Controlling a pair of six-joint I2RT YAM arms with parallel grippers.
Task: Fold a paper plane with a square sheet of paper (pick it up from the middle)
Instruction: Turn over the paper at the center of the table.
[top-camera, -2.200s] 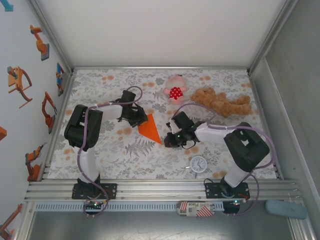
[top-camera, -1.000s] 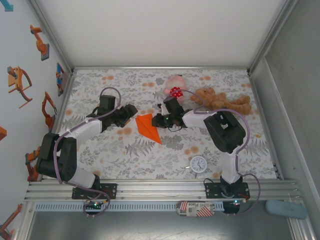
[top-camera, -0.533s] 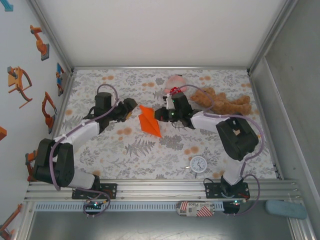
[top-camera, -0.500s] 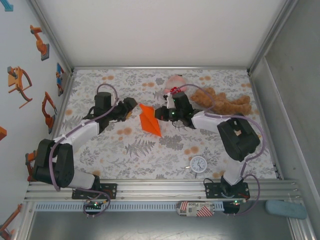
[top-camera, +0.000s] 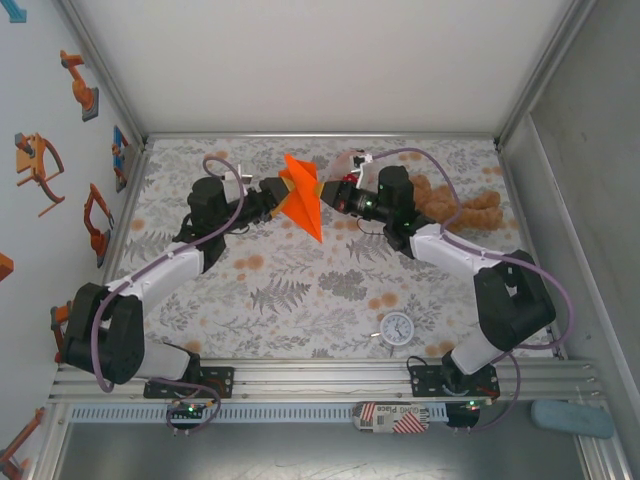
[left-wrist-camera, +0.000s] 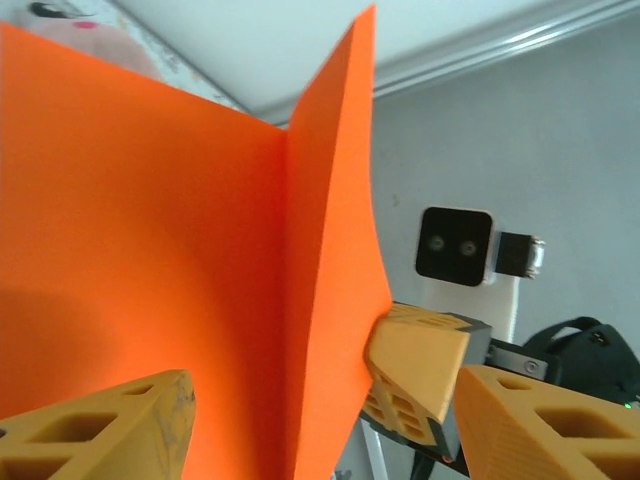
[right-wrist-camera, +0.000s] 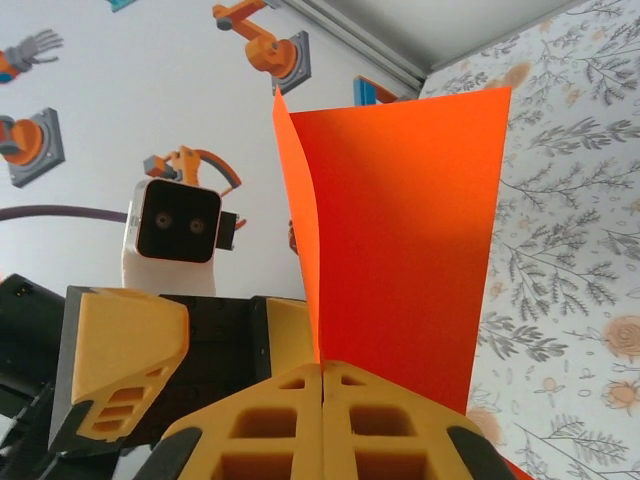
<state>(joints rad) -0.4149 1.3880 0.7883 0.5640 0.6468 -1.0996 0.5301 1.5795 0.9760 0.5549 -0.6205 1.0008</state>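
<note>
One folded orange sheet of paper (top-camera: 303, 197) is held above the far side of the bench (top-camera: 300, 310), clamped by the right hand (right-wrist-camera: 322, 375); the left hand (top-camera: 272, 192) is spread apart around it. One clock (top-camera: 397, 328) and one teddy bear (top-camera: 472, 210) are noted.

paper (top-camera: 303, 196) | between left hand (top-camera: 272, 192), right hand (top-camera: 335, 195) | above table (top-camera: 300, 300)

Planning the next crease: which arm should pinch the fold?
Left, probably: the left fingers stand open astride the crease of the orange paper, while the right fingers are shut on it, holding it aloft.
</note>
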